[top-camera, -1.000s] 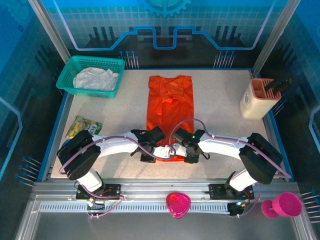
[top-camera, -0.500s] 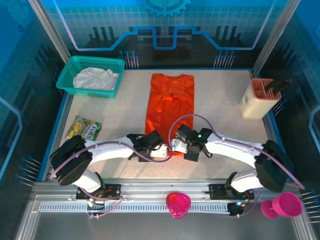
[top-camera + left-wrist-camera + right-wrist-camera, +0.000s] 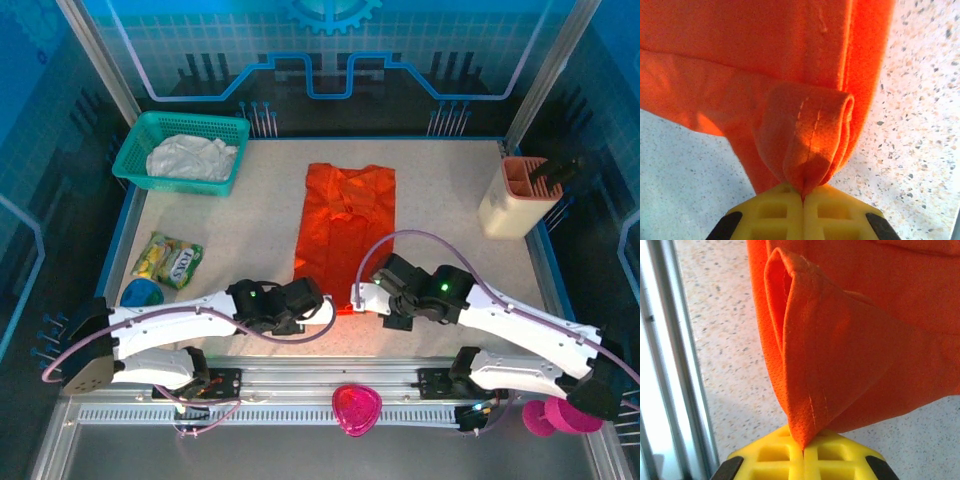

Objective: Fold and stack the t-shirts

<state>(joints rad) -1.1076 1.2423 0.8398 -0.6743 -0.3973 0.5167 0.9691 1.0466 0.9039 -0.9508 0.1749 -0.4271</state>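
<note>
Orange t-shirt (image 3: 345, 225) lies lengthwise mid-counter (image 3: 240, 230), hem end toward the arm bases. It reads as a long narrow strip, sides apparently already turned in.

Left end effector (image 3: 802, 197) is clenched on the near left corner of the hem; a rolled bunch of cloth with stitching rises straight out of the closed yellow pads. Right end effector (image 3: 804, 447) is likewise clenched on the near right corner, a peaked fold of orange fabric pinched between its pads.

White t-shirt (image 3: 190, 157) sits crumpled in the teal basket (image 3: 180, 120), far left, untouched.

Step in hand, as I judge it: the crosswise fold of the orange shirt, grips just taken. Next move calls for both arms to lift together and carry the hem toward the far end, level and evenly paced so the cloth doesn't skew.
</note>
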